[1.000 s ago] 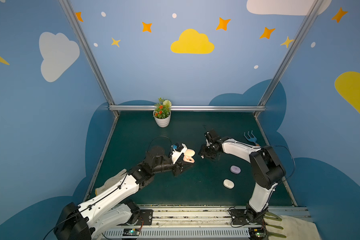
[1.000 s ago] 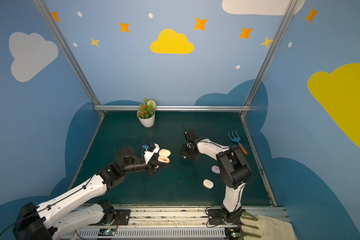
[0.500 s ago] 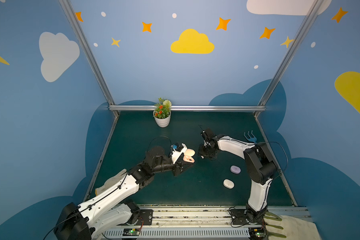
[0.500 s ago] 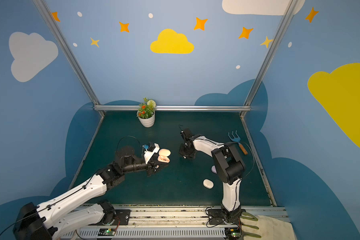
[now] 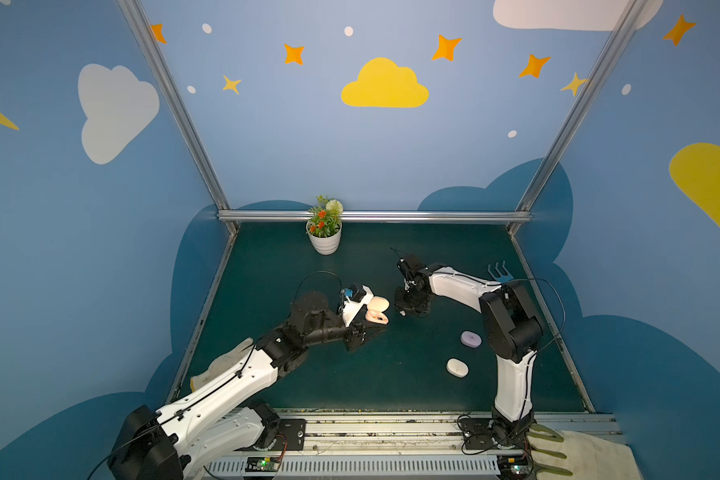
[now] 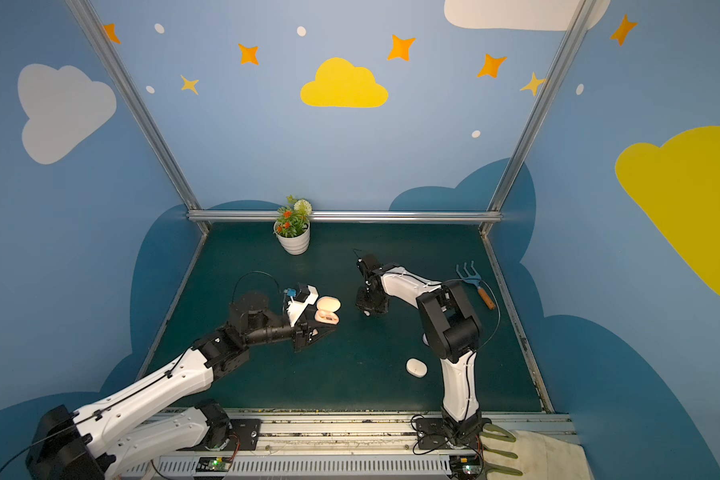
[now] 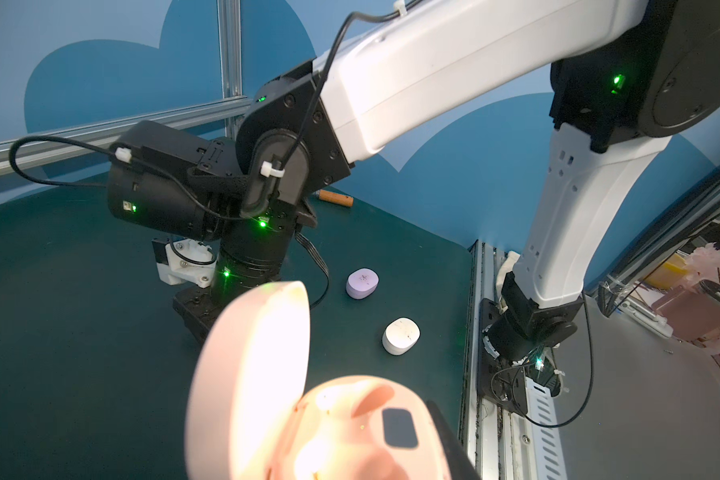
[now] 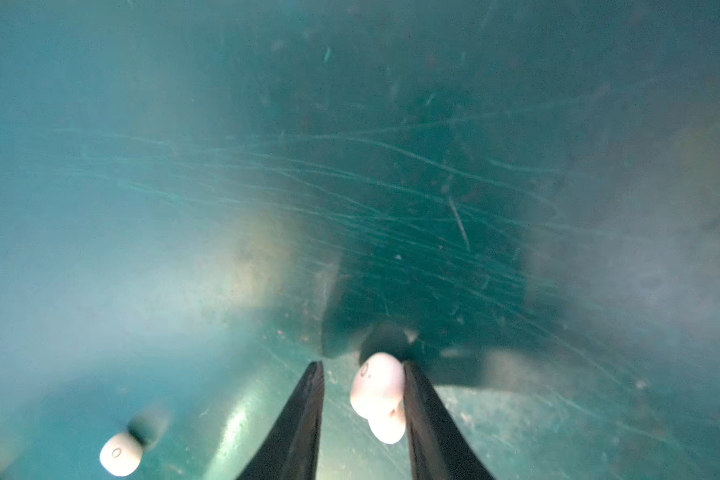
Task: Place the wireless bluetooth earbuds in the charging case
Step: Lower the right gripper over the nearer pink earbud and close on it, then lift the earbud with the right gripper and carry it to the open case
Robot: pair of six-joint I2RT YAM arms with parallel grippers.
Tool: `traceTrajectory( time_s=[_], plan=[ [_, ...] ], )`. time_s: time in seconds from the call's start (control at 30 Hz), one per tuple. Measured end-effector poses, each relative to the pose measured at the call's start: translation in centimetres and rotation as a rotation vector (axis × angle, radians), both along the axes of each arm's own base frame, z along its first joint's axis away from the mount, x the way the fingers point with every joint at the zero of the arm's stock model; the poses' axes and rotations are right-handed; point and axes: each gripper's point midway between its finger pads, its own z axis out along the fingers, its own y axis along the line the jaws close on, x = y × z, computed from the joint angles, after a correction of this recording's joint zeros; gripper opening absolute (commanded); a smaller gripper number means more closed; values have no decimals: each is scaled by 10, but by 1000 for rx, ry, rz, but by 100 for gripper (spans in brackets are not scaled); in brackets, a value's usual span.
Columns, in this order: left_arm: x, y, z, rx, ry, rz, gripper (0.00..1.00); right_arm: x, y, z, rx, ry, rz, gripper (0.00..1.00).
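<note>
Wireless bluetooth earbuds point(image 8: 119, 453) lie loose on the green mat point(image 8: 391, 187), and one pale pinkish bud point(image 8: 377, 384) sits between the two black fingers point(image 8: 304, 411) of the right gripper point(image 8: 363, 365). Its jaws stand partly open around the bud: one finger touches its side and the other is a narrow gap away. A second pale lobe just behind it may be part of the same bud or another one; the blur leaves that unsettled. A tiny ring-like mark shows on this bud and on the loose one nearby. The left gripper point(image 5: 373, 323) is closed on the pink charging case point(image 7: 258, 365), which has its lid swung up and a dark rectangular patch on its inner face. In both top views this case is near the right gripper but apart from it. The lilac case point(image 7: 362, 282) and white case point(image 7: 400, 334) lie shut on the mat.
</note>
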Motion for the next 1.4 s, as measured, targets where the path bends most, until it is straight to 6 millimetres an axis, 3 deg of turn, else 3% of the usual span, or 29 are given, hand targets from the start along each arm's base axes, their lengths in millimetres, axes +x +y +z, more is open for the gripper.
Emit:
traceTrajectory(
  time_s=[0.6,0.97,1.4],
  plan=[
    [-1,2,6,-14,-14,4,12,6,-4,-2,-97,9,24,34],
    [-1,3,7,-15,-17,5,12,2,-4,-3,-114,21,34,17],
    [-2,3,9,-19,-21,5,11,1,-4,0,-70,-7,37,11]
  ],
)
